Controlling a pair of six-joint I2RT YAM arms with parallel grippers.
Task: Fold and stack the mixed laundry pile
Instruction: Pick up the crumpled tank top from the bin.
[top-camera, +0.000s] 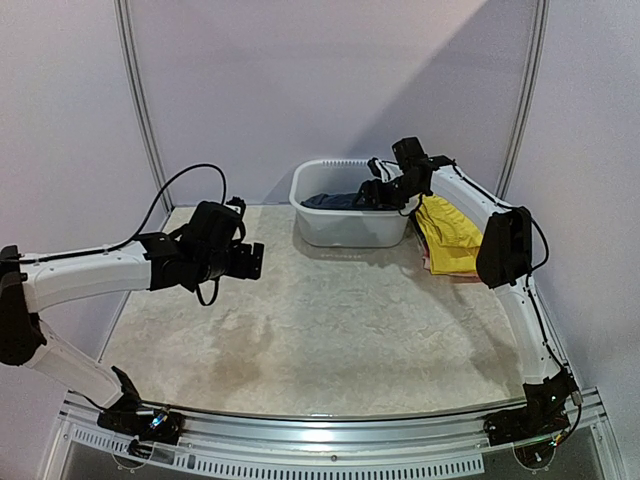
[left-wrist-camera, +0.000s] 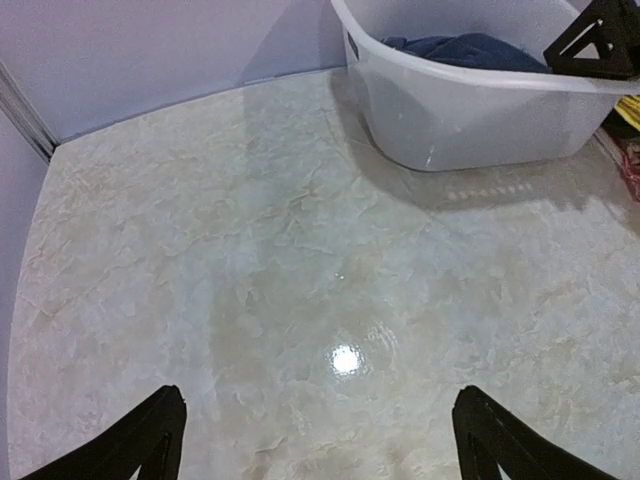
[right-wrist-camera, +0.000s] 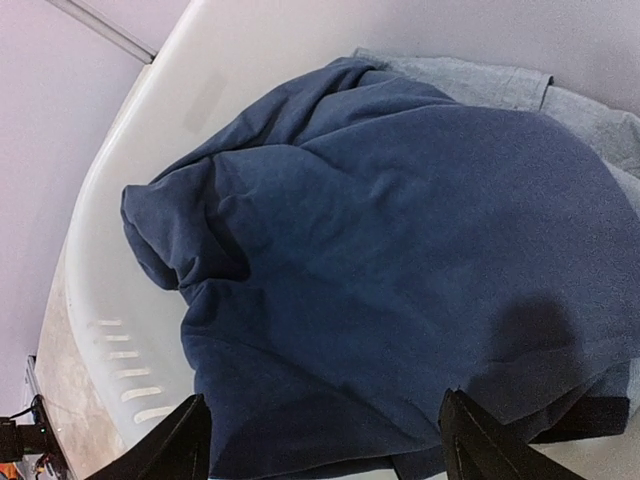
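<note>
Pale lilac walls (top-camera: 300, 80) are closing in a beige, marbled table (top-camera: 330, 330) on three sides.

Over at the far side, the right gripper (right-wrist-camera: 325, 440) is hanging inside the white plastic basin (top-camera: 345, 232) with its two black fingers spread wide. They are grasping nothing. Whether the fingertips are touching the cloth beneath them cannot be told. Directly under the jaws a navy garment (right-wrist-camera: 400, 250) is lying bunched and creased, filling most of the basin. A grey garment (right-wrist-camera: 590, 110) is peeking out from beneath it along the far rim. In the overhead view the right gripper (top-camera: 378, 192) is sitting over the basin's right half, and the right arm (top-camera: 505, 250) is stretching from its base at the near right corner up and across to it.

Just beside the basin, on its right, a yellow garment (top-camera: 448, 235) is lying on the table. A reddish cloth (top-camera: 432, 264) is showing at its near edge, underneath it. The right arm is crossing above this stack.

On the other side, the left gripper (left-wrist-camera: 318, 430) is hovering above bare tabletop with its fingers wide apart and holding nothing. From above, the left gripper (top-camera: 252, 262) is pointing toward the middle of the table, well apart from the basin and the clothes, with the left arm (top-camera: 90, 275) lying nearly level behind it.
</note>
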